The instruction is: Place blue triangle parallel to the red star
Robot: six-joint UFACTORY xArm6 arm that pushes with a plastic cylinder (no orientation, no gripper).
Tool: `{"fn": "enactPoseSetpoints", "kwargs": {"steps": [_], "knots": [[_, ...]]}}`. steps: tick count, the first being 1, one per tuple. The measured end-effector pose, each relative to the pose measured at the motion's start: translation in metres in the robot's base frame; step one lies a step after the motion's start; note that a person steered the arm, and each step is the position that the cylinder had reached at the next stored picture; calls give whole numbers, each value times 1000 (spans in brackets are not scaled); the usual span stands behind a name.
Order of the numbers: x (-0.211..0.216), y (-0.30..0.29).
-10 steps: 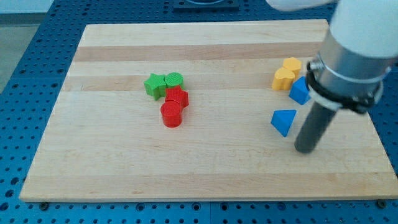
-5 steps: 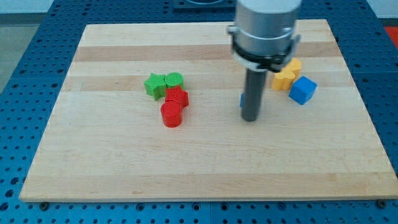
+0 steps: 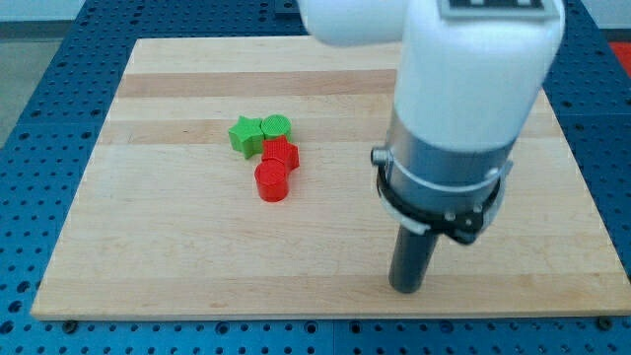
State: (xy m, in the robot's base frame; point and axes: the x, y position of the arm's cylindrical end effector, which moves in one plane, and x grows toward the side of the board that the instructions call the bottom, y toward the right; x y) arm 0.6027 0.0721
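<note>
The red star (image 3: pixel 281 153) lies left of the board's middle, touching a red cylinder (image 3: pixel 271 181) just below it. My tip (image 3: pixel 406 288) rests on the wooden board (image 3: pixel 177 247) near its bottom edge, right of centre and far from the red star. The arm's large white and grey body covers the board's right part. The blue triangle does not show; it is hidden behind the arm.
A green star (image 3: pixel 245 135) and a green cylinder (image 3: pixel 276 126) sit just above the red star, touching it. The yellow blocks and the blue cube seen before are hidden by the arm. Blue perforated table surrounds the board.
The arm swung from the right to the board's middle, pushing the blue triangle left, then moved down toward the bottom edge. It now hides the triangle, the blue cube and the yellow blocks.
</note>
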Motion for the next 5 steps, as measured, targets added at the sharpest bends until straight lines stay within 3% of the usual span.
{"fn": "enactPoseSetpoints", "kwargs": {"steps": [2, 4, 5], "knots": [[7, -3], [-53, -14], [-120, -9]]}}
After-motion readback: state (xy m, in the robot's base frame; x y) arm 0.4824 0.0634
